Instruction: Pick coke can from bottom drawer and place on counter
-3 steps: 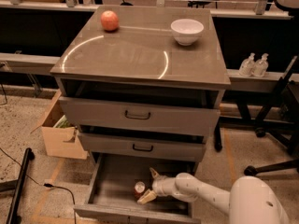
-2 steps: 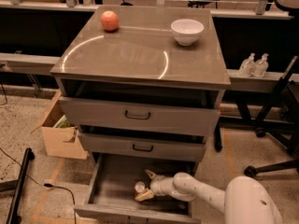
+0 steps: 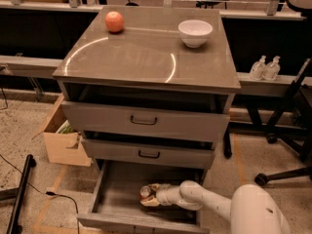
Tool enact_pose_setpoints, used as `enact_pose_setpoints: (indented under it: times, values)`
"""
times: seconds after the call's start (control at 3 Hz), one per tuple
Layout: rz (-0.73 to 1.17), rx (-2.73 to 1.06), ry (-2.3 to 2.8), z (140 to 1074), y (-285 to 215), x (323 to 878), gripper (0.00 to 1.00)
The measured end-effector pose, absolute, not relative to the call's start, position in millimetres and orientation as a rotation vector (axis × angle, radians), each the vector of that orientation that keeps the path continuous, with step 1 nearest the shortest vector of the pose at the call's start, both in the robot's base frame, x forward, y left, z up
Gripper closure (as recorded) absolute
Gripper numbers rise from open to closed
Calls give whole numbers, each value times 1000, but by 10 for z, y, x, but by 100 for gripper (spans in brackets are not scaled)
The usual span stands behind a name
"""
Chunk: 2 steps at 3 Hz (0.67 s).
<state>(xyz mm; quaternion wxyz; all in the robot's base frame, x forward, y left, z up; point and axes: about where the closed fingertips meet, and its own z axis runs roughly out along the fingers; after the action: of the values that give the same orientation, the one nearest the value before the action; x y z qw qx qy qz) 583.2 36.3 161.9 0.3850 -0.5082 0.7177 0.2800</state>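
The coke can, red with a silver top, stands in the open bottom drawer, left of its middle. My gripper is down inside that drawer, right at the can, reaching in from the right at the end of my white arm. The gripper partly covers the can's right side. The counter, a glossy grey-brown top, is above the three drawers.
An orange-red fruit sits at the counter's back left and a white bowl at its back right. The top drawer is shut above the bottom one. A cardboard box stands on the floor at the left, office chair legs at the right.
My gripper has moved a little to the left inside the bottom drawer, closing in on the can. The can has shifted slightly towards the back.
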Motion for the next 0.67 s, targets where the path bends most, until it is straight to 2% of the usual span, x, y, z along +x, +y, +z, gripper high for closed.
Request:
enact_pose_setpoints:
  times: [0.33, 0.67]
  values:
    - [747, -1268, 1814, 1607, 371, 5822, 86]
    - [788, -1182, 1767, 1803, 314, 5789, 100]
